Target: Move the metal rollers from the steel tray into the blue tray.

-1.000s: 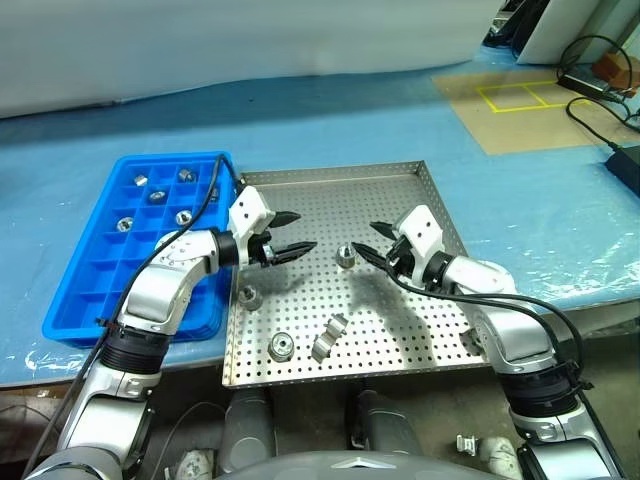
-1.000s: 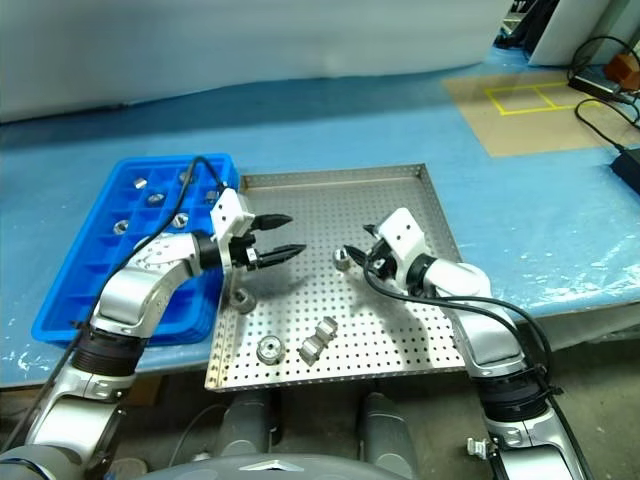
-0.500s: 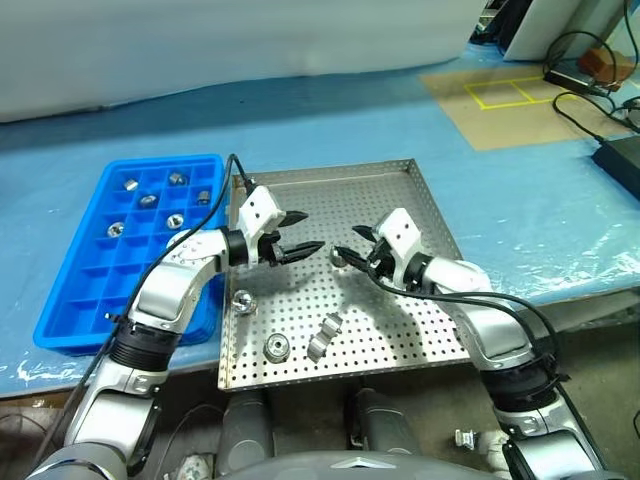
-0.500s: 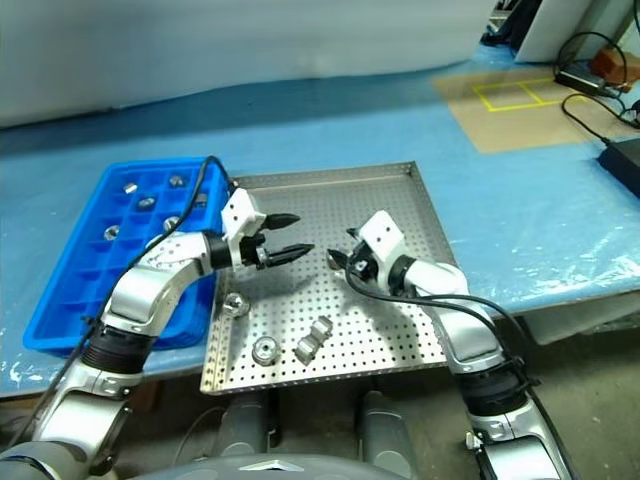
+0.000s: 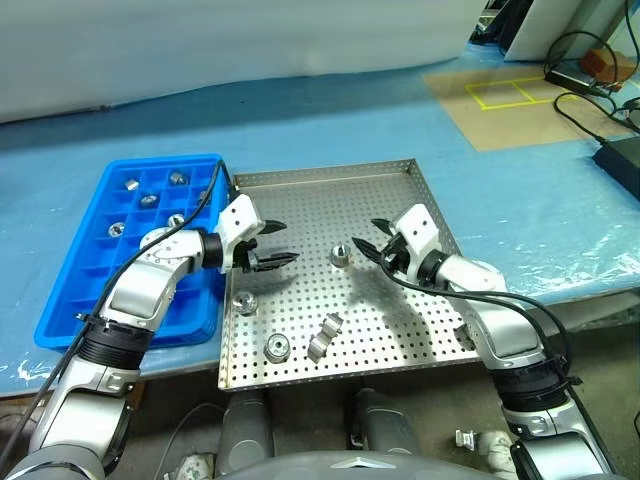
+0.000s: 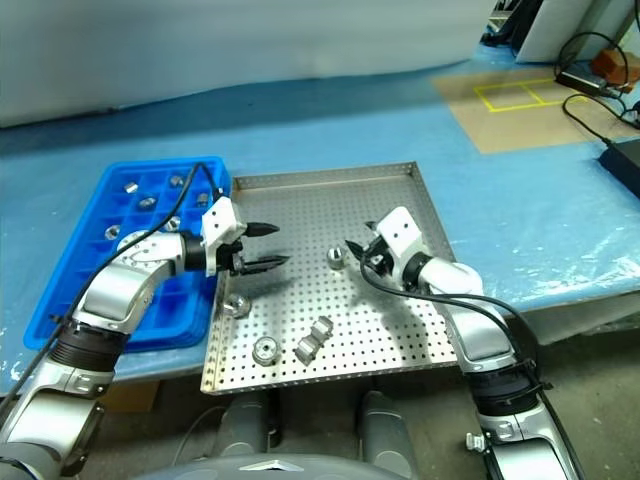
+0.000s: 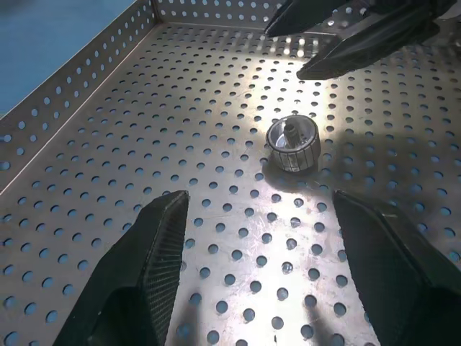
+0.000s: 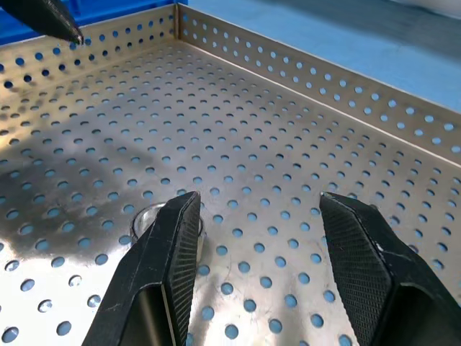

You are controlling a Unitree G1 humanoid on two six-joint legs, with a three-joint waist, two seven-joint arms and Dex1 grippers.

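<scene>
At far left, the blue tray (image 5: 70, 290) is holding six rollers in its far compartments. Beside it, our left gripper (image 5: 270, 244), fingers apart and empty, has drawn back toward the steel tray's (image 5: 400, 340) left edge. Mid-tray, one roller (image 5: 339, 255) is standing free. Our right gripper (image 5: 366, 242), also open and empty, is hovering just beside it, likely the next pick. Five loose rollers are remaining, three near the front left.

Blue tray (image 5: 70, 300) left of steel tray (image 5: 420, 200), touching; rollers (image 5: 340, 255) in both.
</scene>
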